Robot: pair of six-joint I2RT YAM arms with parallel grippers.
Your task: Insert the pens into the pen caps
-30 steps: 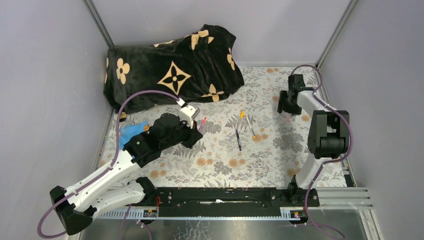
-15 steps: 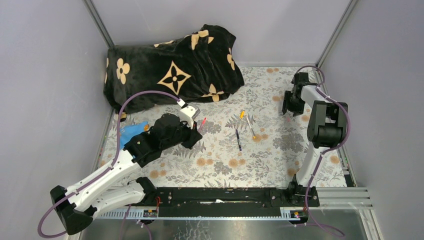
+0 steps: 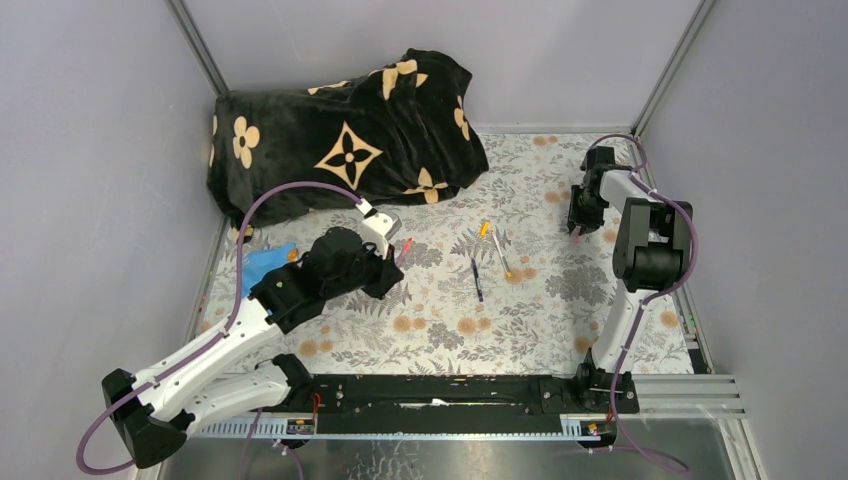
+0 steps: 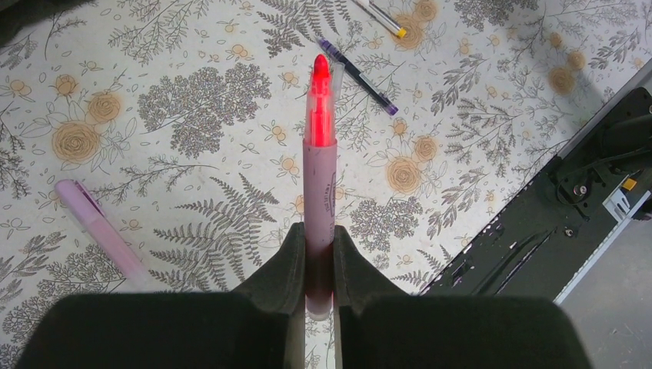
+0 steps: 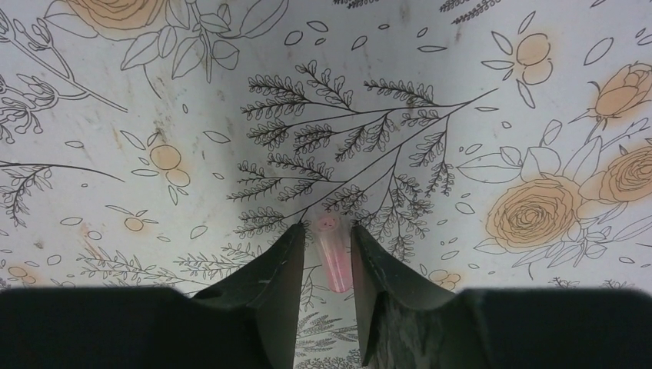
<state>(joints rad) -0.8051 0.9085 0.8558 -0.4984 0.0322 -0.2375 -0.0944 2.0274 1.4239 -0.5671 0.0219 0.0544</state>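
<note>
The left gripper (image 4: 315,234) is clamped tight on the barrel of the pink pen (image 4: 319,177), holding it above the flowered tablecloth (image 3: 440,330) with its red tip (image 4: 321,69) pointing outward. There is faint print along the barrel, too small to read. A lilac pen (image 4: 100,231) lies flat nearby. Far across the table, the right gripper (image 5: 327,231) is down on the cloth with a pink cap (image 5: 334,265) between its fingers. They aren't closed on it: a sliver of gap shows on one side. In the middle lie the dark blue pen (image 3: 477,280), the white pen (image 3: 500,250) and an orange-yellow cap (image 3: 484,228). The black blanket (image 3: 340,150) bears tan flower monograms but no legible lettering.
</note>
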